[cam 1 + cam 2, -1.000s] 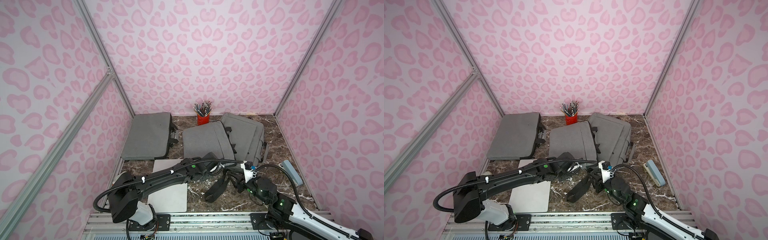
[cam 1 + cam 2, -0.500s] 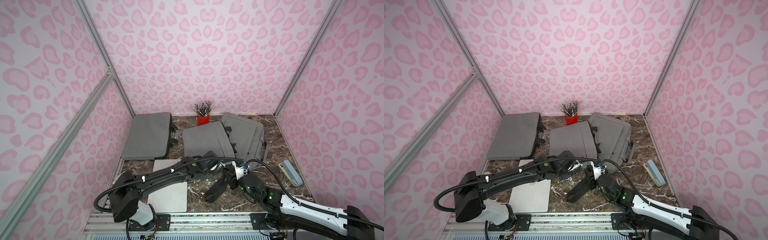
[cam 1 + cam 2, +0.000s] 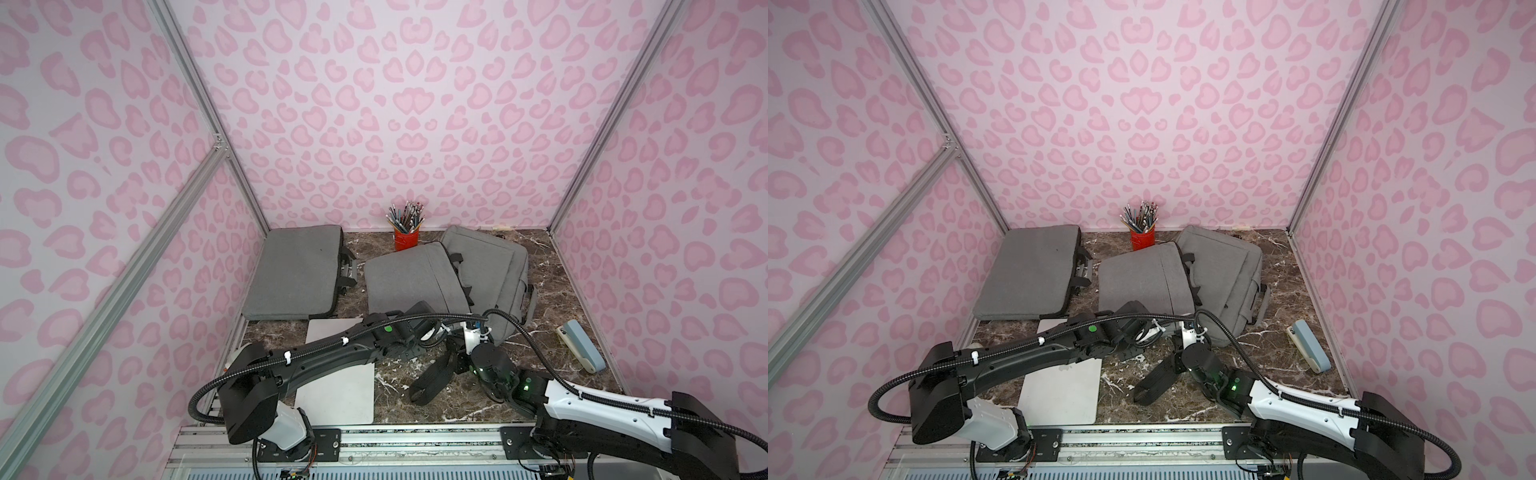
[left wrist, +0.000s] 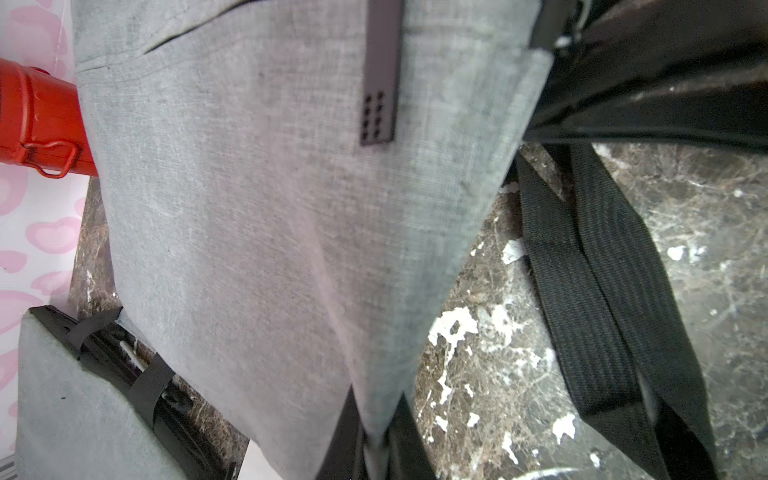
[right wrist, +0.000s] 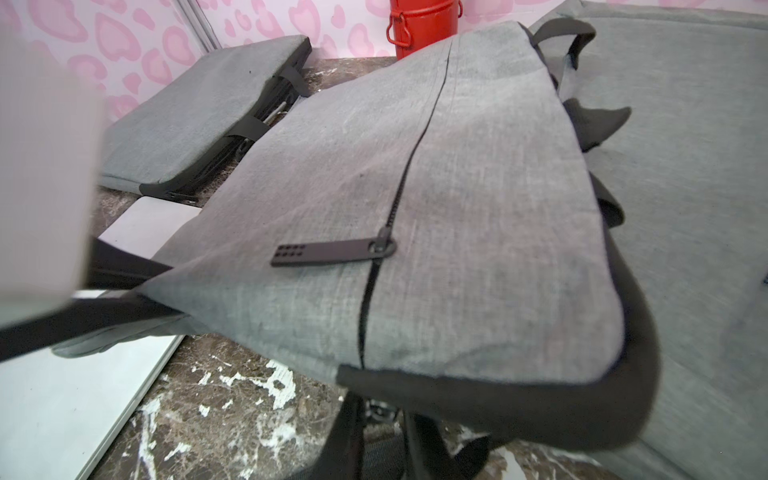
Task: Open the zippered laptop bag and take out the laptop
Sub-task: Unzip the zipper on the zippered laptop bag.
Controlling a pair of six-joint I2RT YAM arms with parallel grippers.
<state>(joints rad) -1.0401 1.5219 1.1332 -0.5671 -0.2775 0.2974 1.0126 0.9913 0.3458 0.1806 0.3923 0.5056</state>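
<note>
Two grippers work the middle bag [image 3: 415, 278], mid-table [image 3: 557, 282]: left gripper [image 4: 376, 436] pinches its near corner, likely steadying it; right gripper [image 5: 382, 415] sits under the black rim [image 5: 498, 399], grip unclear.

Red pencil cup [image 3: 406, 240], blue-grey block [image 3: 582, 348]

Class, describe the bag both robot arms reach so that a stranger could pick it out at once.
Find the red pencil cup at the back wall; three grey bags lie on the table near it. Take the middle bag, in front of the cup. Unlike the left bag, lying alone, it overlaps the right bag, and a flat black zipper tab lies on top.
</note>
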